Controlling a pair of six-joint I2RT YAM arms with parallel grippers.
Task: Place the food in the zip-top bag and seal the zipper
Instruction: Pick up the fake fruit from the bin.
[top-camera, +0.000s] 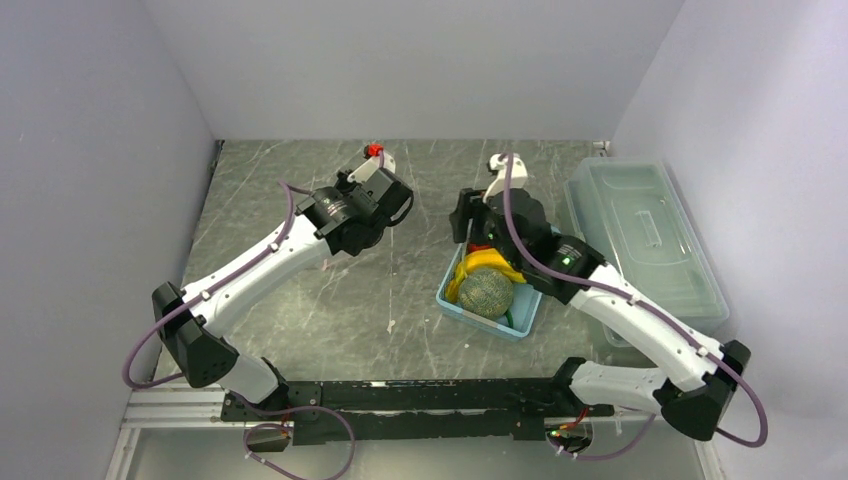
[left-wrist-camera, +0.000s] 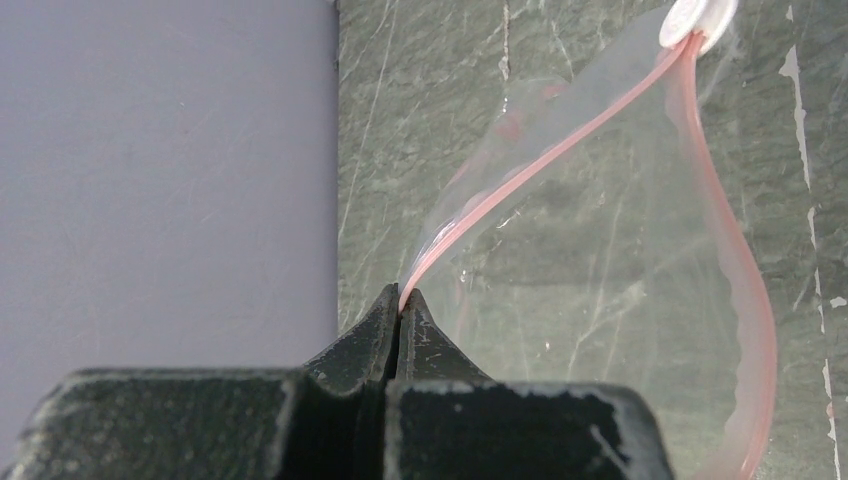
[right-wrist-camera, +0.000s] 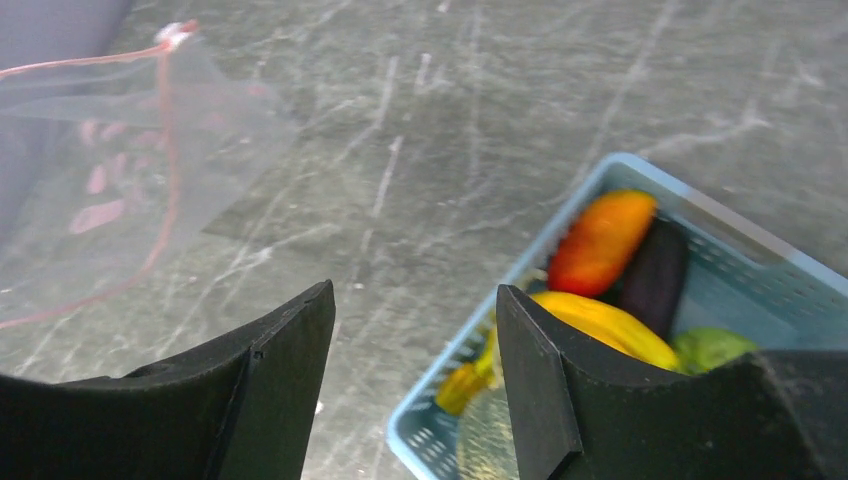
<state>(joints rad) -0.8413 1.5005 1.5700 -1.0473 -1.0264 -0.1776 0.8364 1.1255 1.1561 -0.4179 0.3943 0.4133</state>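
The left claw (left-wrist-camera: 400, 300) is closed tight on one end of the zipper (left-wrist-camera: 560, 150). The bag (left-wrist-camera: 610, 280) has its mouth gaping above the worktop (left-wrist-camera: 420, 100), with no food seen inside. The right claw (right-wrist-camera: 415, 300) stands wide open, holding nothing, between bag and basket (right-wrist-camera: 790, 290).

The food lies in the basket: mango (right-wrist-camera: 600, 240), eggplant (right-wrist-camera: 655, 275), banana (right-wrist-camera: 600, 325) and melon (top-camera: 486, 291).

Recommended: the right claw takes one exposed item, preferably the mango, gripped across its middle. The left claw should hold the mouth wide and steady.

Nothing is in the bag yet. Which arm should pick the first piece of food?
Right. The right hand is open right by the blue basket, mango and banana close below it. The left hand is shut on the zipper of the bag, away from the basket.
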